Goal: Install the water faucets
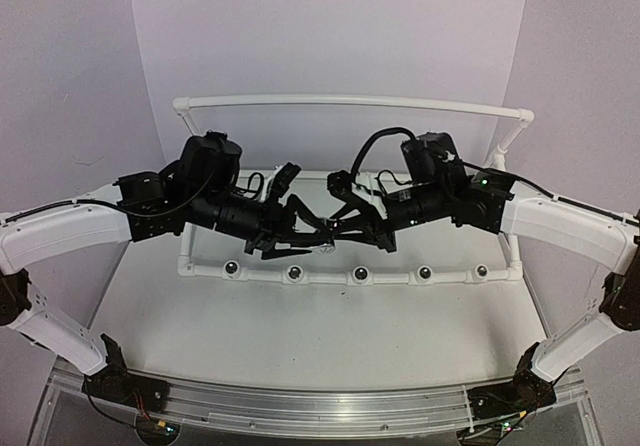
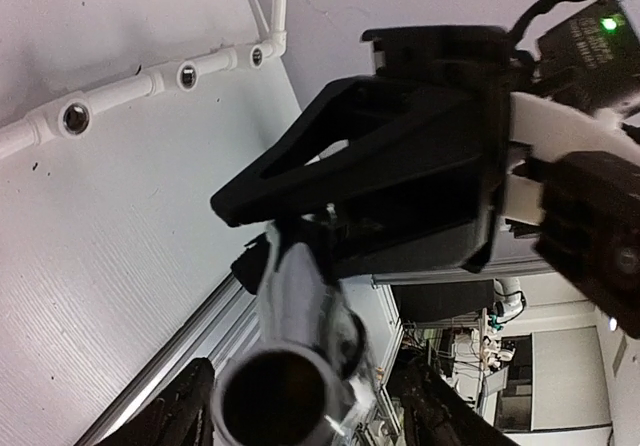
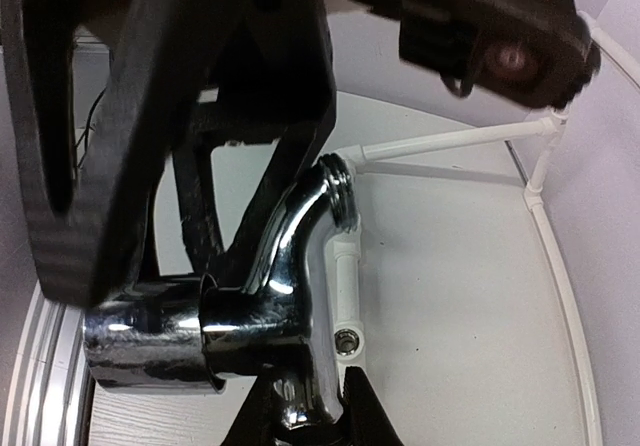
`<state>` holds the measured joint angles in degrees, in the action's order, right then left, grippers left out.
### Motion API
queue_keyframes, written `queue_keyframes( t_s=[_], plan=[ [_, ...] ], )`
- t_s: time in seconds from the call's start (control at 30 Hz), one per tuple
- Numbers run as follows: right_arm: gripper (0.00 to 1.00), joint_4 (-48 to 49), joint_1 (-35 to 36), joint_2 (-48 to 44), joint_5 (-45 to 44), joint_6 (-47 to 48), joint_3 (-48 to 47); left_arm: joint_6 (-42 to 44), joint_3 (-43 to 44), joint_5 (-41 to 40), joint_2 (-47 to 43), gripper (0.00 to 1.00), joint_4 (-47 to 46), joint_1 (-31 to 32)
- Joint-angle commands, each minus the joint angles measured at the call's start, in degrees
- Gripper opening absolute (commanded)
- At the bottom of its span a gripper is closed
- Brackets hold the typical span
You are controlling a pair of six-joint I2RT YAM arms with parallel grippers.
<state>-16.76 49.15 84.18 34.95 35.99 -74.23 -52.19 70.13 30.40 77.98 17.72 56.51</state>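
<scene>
Above the pipe frame (image 1: 328, 276), right tool (image 3: 310, 416) grips a faucet (image 3: 290, 266).

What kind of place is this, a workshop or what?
Probably a robotics lab bench: two robot arms bolted to a white table, a mock pipe frame, and a cluttered room beyond.

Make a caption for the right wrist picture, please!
Right gripper clutches a shiny water faucet, white pipe frame behind it.

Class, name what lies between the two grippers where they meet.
A chrome faucet, clearest in the right wrist view; the left wrist view shows its open end.
</scene>
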Motion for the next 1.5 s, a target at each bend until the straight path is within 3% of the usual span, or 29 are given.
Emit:
queue_keyframes(
  t_s=[0.0,0.23,0.63,0.8,0.87,0.93,1.03,1.47],
  plan=[
    [0.00,4.8,-0.3,0.6,-0.3,-1.5,-2.9,-1.2,4.0,1.9,3.2,0.58,-1.7,0.8],
    [0.00,5.0,-0.3,1.2,-1.2,-0.8,-2.4,-0.9,6.3,-0.7,4.0,0.39,1.8,0.9],
    [0.00,4.9,-0.3,1.6,0.3,0.7,-1.3,-0.5,7.0,-3.7,3.8,0.34,3.7,0.9],
    [0.00,5.0,-0.2,1.6,0.5,1.0,-0.8,-0.6,6.6,-4.5,3.1,0.24,3.5,0.9],
    [0.00,4.9,-0.2,1.4,0.7,1.0,-0.5,-0.7,6.2,-4.9,2.8,0.26,3.3,0.9],
    [0.00,4.9,-0.2,1.4,0.9,1.1,-0.3,-0.7,5.9,-5.7,2.4,0.38,3.6,0.9],
    [0.00,4.9,-0.2,1.1,1.0,1.4,0.0,-0.6,5.6,-6.2,1.8,0.45,3.5,0.9],
    [0.00,4.9,-0.2,1.0,2.0,0.5,-0.4,-2.0,4.8,-8.3,0.1,0.40,0.9,0.7]
  ],
)
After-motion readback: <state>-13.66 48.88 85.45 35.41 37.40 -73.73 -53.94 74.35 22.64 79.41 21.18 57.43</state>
